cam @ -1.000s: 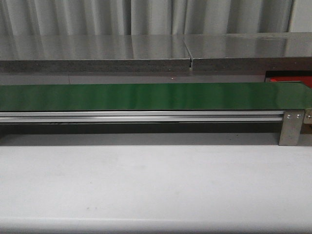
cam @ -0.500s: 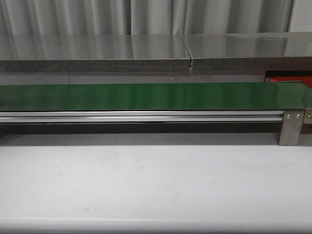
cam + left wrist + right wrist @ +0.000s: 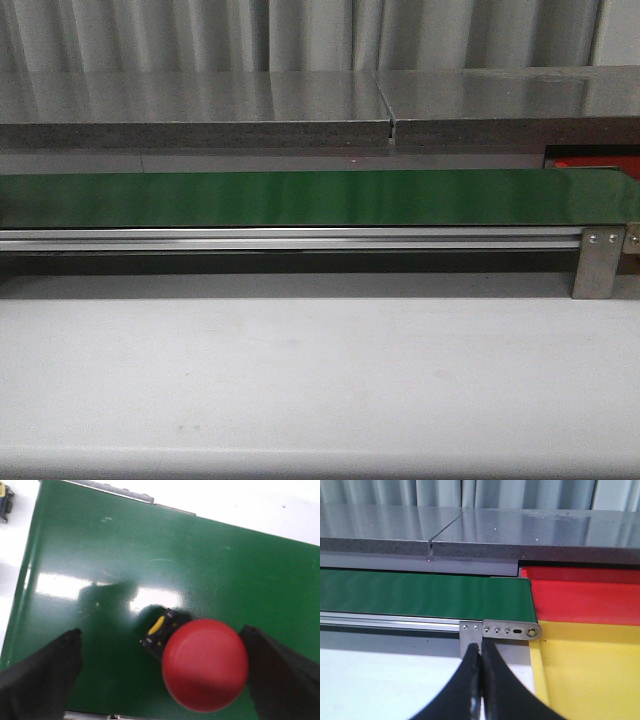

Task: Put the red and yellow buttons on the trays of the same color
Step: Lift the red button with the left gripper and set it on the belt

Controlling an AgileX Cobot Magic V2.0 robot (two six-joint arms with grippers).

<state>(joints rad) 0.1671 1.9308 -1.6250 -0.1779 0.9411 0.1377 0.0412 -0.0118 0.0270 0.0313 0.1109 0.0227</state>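
Mostly the front view is taken up by the white table [image 3: 320,380], w/ the green conveyor belt [image 3: 300,197] running across behind it on an aluminium rail [image 3: 290,239], and a grey stone-look shelf [image 3: 190,110] further back. Neither arm shows in that view. At the belt's right end a metal bracket [image 3: 598,262] holds the rail, and a sliver of the red tray [image 3: 592,162] peeks out behind it.

Right wrist view: red tray [image 3: 585,597] sits just past the belt's end, w/ the yellow tray [image 3: 590,670] touching it on the near side. Belt end bracket [image 3: 500,629] w/ screw holes is just beside the yellow tray's corner. Right gripper [image 3: 481,680] has its two black fingers pressed together, nothing between them, hanging over the table edge near that bracket.

Left wrist view looks straight down on the belt [image 3: 125,555]. Left gripper [image 3: 160,675] is spread wide, one finger [image 3: 40,675] on each side of the red button [image 3: 205,665]; the other finger [image 3: 280,675] is close to the cap's edge, can't tell if touching. Nothing gripped. Button's big round red cap hides most of its black base [image 3: 161,630], which carries a yellow mark. Button sits on the belt, nearer that second finger than the first. Tiny bit of another part [image 3: 5,502] shows off the belt at the frame corner, too cropped to ID.
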